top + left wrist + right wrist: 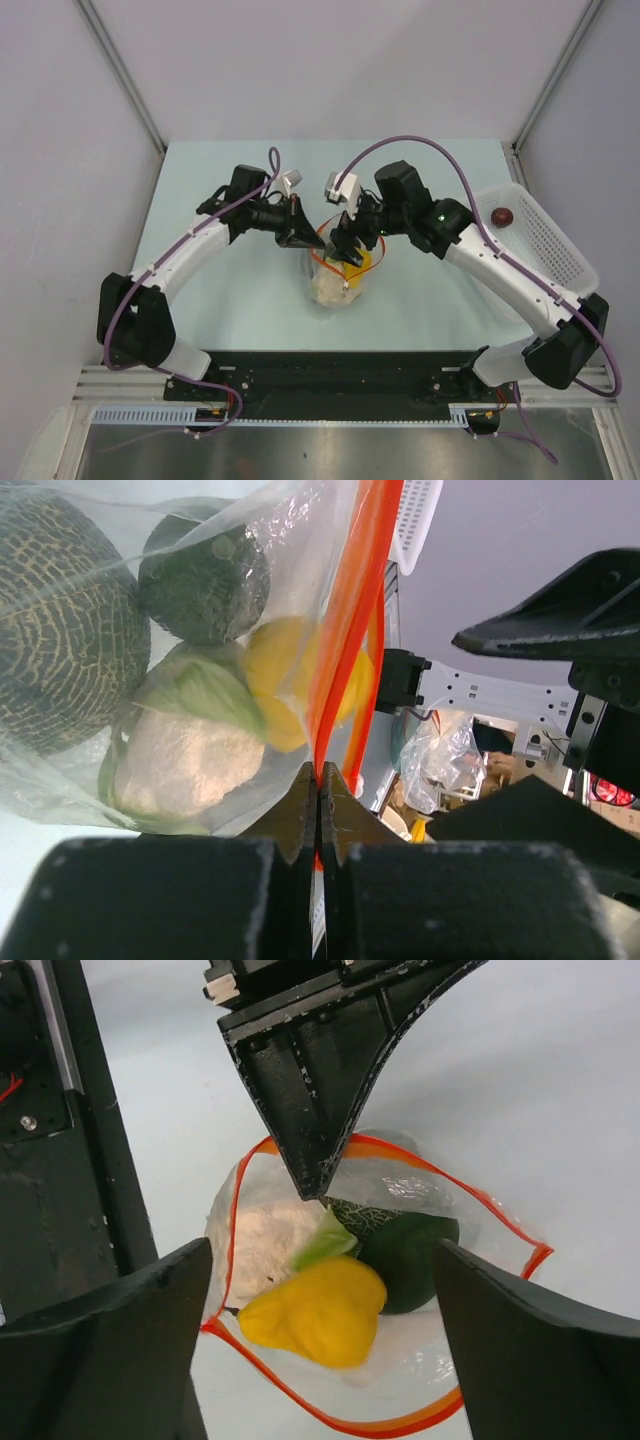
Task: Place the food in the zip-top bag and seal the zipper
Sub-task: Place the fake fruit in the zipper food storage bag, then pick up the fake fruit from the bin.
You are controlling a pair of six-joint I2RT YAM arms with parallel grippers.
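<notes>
The clear zip-top bag (335, 285) stands mid-table with its mouth held open. My left gripper (305, 238) is shut on the orange-red zipper (350, 600) at the rim, seen close in the left wrist view (320, 780). Inside lie a netted dark green piece (60, 630), a dark round piece (205, 575), a cream piece (185, 760) with a lime green leaf (200, 685), and a yellow piece (315, 1310) on top. My right gripper (320, 1290) is open and empty just above the mouth, also seen from above (348, 250). A dark red piece (503, 216) lies in the basket.
The white perforated basket (545, 240) sits at the table's right edge beside the right arm. The left gripper's finger (310, 1110) is closed on the left side of the bag mouth. Grey walls enclose the table on three sides.
</notes>
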